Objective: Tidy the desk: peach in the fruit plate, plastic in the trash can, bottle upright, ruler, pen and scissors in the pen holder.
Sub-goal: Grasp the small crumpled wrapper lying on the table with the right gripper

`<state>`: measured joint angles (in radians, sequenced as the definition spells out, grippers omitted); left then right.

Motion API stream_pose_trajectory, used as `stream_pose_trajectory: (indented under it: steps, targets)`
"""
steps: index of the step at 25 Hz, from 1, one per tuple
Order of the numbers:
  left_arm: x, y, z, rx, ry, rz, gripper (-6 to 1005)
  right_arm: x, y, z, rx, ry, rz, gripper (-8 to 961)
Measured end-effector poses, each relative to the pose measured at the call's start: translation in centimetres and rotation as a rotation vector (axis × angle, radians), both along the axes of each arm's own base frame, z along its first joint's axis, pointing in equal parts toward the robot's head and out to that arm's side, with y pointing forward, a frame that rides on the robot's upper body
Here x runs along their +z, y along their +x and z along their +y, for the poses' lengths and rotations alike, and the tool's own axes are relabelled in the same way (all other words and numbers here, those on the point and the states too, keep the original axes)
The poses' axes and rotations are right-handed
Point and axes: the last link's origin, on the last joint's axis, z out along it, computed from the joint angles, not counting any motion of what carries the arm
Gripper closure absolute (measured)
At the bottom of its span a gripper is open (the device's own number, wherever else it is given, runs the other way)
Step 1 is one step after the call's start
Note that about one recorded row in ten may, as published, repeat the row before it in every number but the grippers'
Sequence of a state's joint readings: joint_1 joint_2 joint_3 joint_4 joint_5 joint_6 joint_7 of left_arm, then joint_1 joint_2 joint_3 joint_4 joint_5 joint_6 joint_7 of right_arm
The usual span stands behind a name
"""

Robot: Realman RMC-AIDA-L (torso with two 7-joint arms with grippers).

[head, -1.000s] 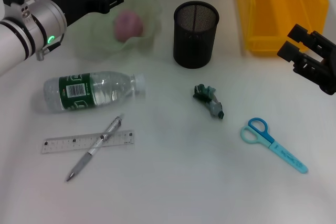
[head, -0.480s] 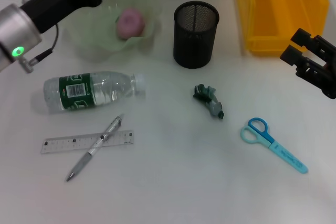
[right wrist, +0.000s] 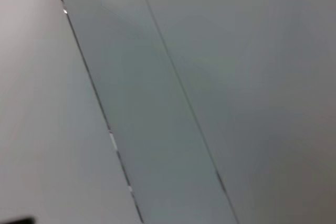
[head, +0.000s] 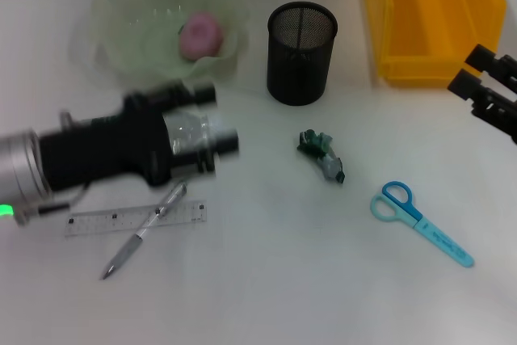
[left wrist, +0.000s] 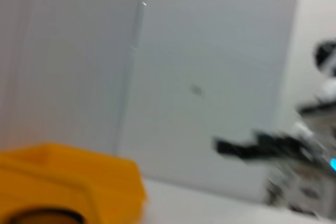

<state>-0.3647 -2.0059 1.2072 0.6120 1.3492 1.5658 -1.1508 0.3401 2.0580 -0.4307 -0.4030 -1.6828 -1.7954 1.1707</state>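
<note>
My left gripper (head: pixel 214 117) hangs over the lying clear bottle (head: pixel 187 131), open, one finger on each side of its cap end; the arm hides most of the bottle. A pink peach (head: pixel 200 36) lies in the green fruit plate (head: pixel 121 22). A crumpled green plastic scrap (head: pixel 321 155) lies mid-table. Blue scissors (head: pixel 420 222) lie front right. The pen (head: pixel 145 228) lies across the clear ruler (head: pixel 97 220) at front left. At the back stands the black mesh pen holder (head: pixel 300 52). My right gripper (head: pixel 475 70) is open at the right edge, holding nothing.
A yellow bin (head: pixel 428 14) stands at the back right, and it also shows in the left wrist view (left wrist: pixel 68 182). The right wrist view shows only a grey wall.
My left arm has swung from above the fruit plate to above the bottle. The right gripper has drifted slightly right. The objects on the table have not moved.
</note>
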Motion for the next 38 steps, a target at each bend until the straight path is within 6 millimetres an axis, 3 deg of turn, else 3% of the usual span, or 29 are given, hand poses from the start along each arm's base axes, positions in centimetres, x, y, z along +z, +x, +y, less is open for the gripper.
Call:
stream_pose_trajectory:
  steps: [5,15,19,26,38]
  targets:
    - [-1.8,-0.6,-1.8,-0.037,-0.061,0.053,243,1.3,0.7,0.4,-0.034,-0.013,-0.017,177]
    - [-2.2,-0.3,-2.0,-0.046,-0.073,0.047,242,3.0,0.2,2.4,-0.082,-0.098,-0.104,177]
    - [-2.2,-0.2,-2.0,-0.046,-0.072,0.046,242,3.3,-1.2,3.9,-0.094,-0.212,-0.201,177]
    - [-2.3,-0.4,-2.0,-0.043,-0.062,0.052,242,3.3,-5.7,7.2,-0.110,-0.443,-0.407,177]
    - [-2.6,-0.6,-2.3,-0.039,-0.056,0.051,242,2.5,-12.0,12.4,-0.243,-0.628,-0.747,178]
